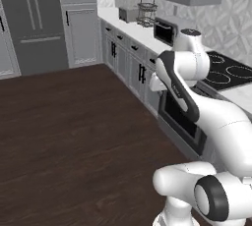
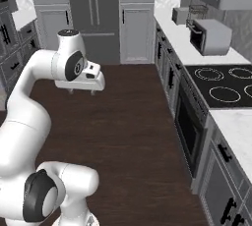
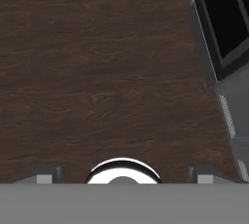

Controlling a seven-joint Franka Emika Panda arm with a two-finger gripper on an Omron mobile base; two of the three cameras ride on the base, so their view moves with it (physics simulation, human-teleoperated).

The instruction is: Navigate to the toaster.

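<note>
Looking down the kitchen from the left base view, the toaster (image 1: pixel 128 14) sits way at the far end of the white surface (image 1: pixel 130 29), close to the back corner by the tall grey cabinets (image 1: pixel 81 33). Just beside it, nearer the robot, there's a wire rack (image 1: pixel 147 14), and then the toaster oven (image 1: pixel 166 30) with its dark glass door. After that comes the black cooktop (image 1: pixel 229 72), with the oven (image 1: pixel 183 117) set under it.

In the right base view it's the same line-up from the other side: toaster (image 2: pixel 180 15) small and far off, toaster oven (image 2: pixel 210 36) in front of it, cooktop (image 2: pixel 224 85) closest. The fridge (image 2: pixel 93 16) stands at the far wall.

The arm is folded up over the dark wood floor (image 1: pixel 74 136), well apart from the toaster. The tool (image 2: pixel 80 91) hangs under the wrist and points down at the floor. In the hand view its two fingertips (image 3: pixel 46 175) sit wide apart at the bottom with just floorboards and a round white part of the robot between them, so it's spread and not gripping anything. The oven's dark door (image 3: pixel 226 18) shows at the upper right of that view.
</note>
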